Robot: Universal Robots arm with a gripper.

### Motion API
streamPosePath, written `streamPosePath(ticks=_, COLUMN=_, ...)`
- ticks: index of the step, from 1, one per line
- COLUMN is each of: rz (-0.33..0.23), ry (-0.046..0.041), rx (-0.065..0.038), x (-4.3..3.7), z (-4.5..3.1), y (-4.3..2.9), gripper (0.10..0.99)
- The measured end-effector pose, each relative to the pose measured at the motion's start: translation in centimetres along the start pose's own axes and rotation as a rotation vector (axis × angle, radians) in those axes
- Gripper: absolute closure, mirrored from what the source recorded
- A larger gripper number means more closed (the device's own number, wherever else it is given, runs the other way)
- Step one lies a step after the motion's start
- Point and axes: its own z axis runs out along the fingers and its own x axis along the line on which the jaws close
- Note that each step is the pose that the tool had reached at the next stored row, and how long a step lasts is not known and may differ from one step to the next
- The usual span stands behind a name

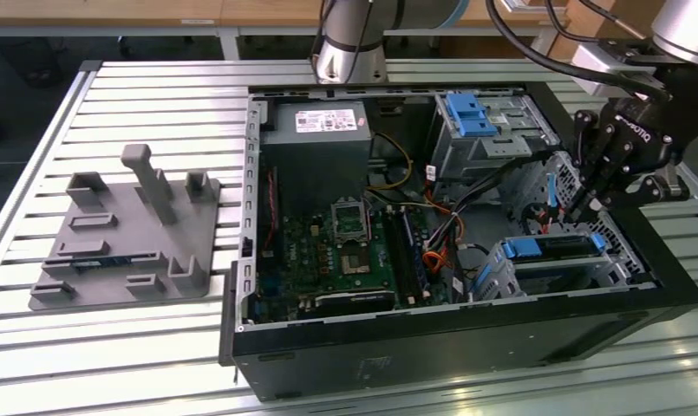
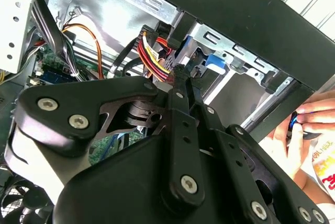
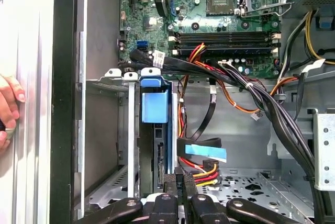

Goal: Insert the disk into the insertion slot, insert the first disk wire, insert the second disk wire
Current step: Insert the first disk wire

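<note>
The black two-fingered tool (image 1: 583, 206), at the exterior view's right, has its fingers drawn almost together, pinching the plug end of a red, yellow and black wire bundle (image 2: 153, 56). Just beside it, lower right in the exterior view, the silver blue-framed disk (image 1: 553, 248) sits inside the low grey perforated metal insertion slot (image 1: 597, 270).

pc case (image 1: 441, 347) sits on the surface (image 1: 152, 347) toward the exterior view's right, fixture plate (image 1: 129, 251) beside it on the exterior view's left. inside, the disk (image 1: 557, 247) is in the insertion slot (image 1: 621, 269) at the case's near corner, tool (image 1: 586, 208) just above, taller cage (image 1: 487, 130) behind
</note>
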Motion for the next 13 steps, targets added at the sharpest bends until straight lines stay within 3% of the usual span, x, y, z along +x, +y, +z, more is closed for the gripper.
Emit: streamPosePath(ticks=13, rz=-0.008, ry=0.0002, rx=0.001, x=1.05, z=0.52, y=0.11, gripper=0.918)
